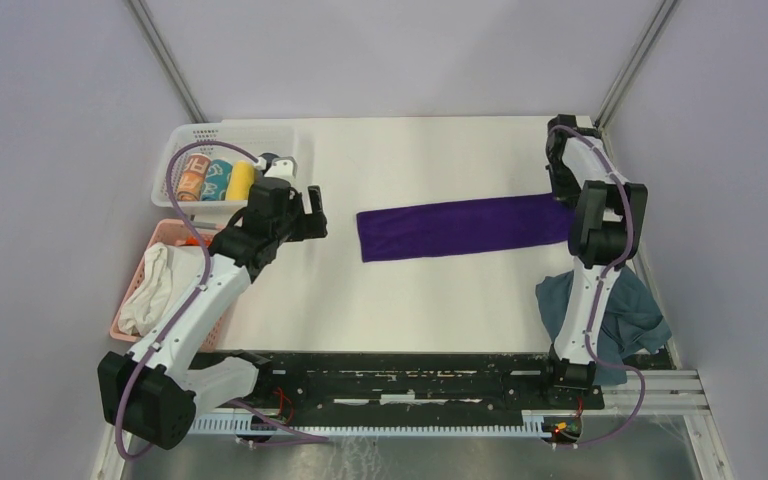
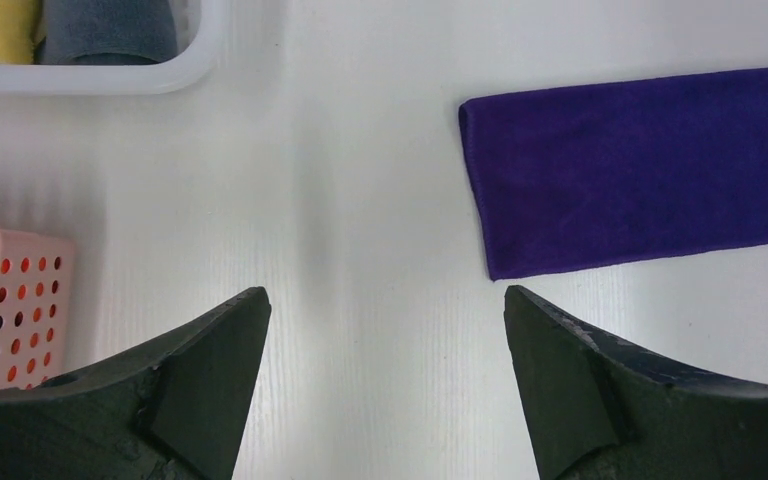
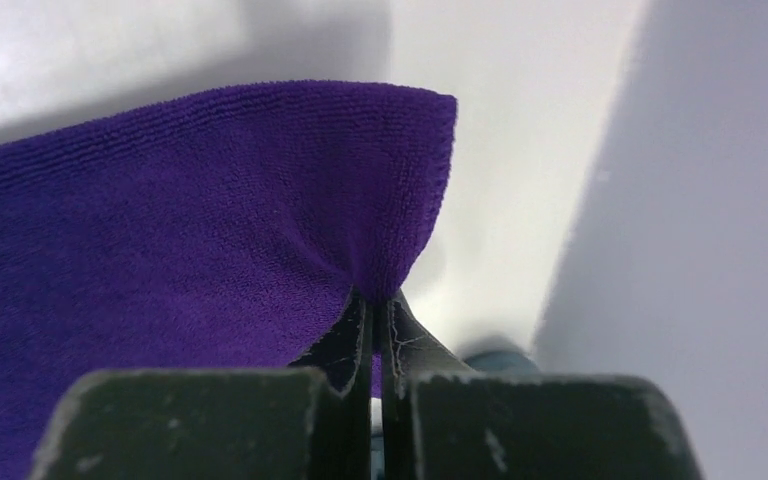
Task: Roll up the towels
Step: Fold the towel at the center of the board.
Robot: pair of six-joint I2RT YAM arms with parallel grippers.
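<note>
We see the purple towel (image 1: 460,228) flat on the surface (image 1: 410,300), long axis running left to right, its right end pinched by our right tool (image 3: 375,300), the left tool (image 2: 384,296) spread near the other end.

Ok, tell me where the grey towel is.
In the top view, the grey towel lies crumpled at the near right corner, by the right arm's base.

Matt, ribbed purple cloth towel (image 3: 180,230)
</note>
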